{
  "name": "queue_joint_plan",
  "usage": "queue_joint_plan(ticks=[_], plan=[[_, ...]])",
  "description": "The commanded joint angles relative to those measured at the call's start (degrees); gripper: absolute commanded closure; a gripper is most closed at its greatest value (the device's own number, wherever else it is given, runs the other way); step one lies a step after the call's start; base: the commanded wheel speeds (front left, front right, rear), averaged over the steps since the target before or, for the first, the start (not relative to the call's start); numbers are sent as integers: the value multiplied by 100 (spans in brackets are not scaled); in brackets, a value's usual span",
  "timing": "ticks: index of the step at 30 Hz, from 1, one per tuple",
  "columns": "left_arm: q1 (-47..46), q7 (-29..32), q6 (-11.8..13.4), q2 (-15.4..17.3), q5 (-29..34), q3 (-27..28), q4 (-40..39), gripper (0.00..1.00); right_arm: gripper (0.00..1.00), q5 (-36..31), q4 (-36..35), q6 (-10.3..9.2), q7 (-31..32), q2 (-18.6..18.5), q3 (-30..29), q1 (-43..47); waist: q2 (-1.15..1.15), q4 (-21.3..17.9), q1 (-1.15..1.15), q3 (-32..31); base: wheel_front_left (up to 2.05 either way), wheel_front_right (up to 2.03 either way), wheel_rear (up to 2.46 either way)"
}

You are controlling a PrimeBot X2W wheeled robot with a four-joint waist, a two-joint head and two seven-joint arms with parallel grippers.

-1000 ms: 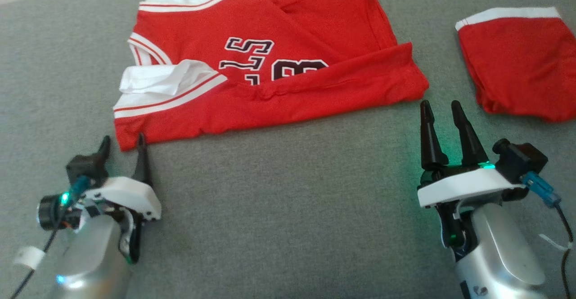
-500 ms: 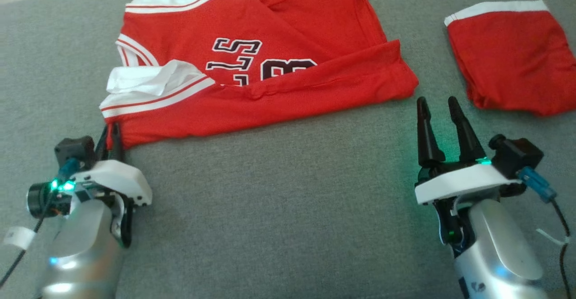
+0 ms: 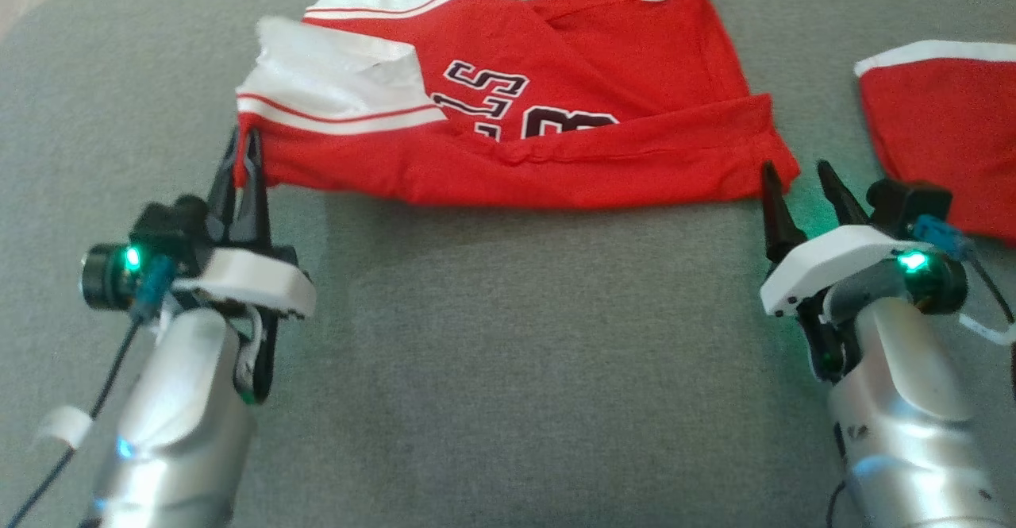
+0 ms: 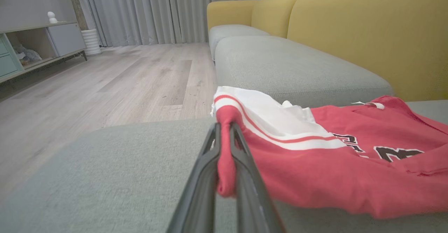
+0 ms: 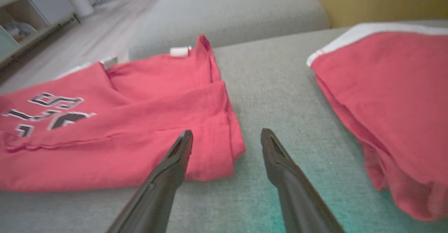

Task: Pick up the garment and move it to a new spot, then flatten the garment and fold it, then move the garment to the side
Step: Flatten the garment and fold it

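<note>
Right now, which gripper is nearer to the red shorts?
Right. The right gripper sits open beside the red shorts; the left gripper clamps the near left corner of the jersey.

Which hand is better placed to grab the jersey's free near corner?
Right. The right hand stands open beside that corner of the jersey; the left hand is shut on the opposite corner.
</note>
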Motion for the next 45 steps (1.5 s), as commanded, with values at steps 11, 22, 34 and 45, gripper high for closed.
queue_joint_plan(ticks=[11, 22, 34, 45], plan=[[317, -61, -43, -37, 241, -10, -361, 100, 0, -1136, 1472, -11, 720, 15, -336, -899, 0, 432, 0, 25, 0, 0, 0], [565, -54, 27, 11, 240, -58, 120, 100, 100, -1206, 1873, -11, 361, 15, -339, -860, 0, 373, 0, -394, 0, 0, 0], [1556, 105, 159, 154, 113, -114, 134, 100, 100, -481, 1471, -11, 64, 15, -72, 28, 0, -16, 0, -1333, 0, 0, 0], [2221, 419, 299, 134, 50, -277, -450, 100, 100, -288, -382, -11, 1006, 15, -272, 1345, 0, -95, 0, -1563, 0, 0, 0]])
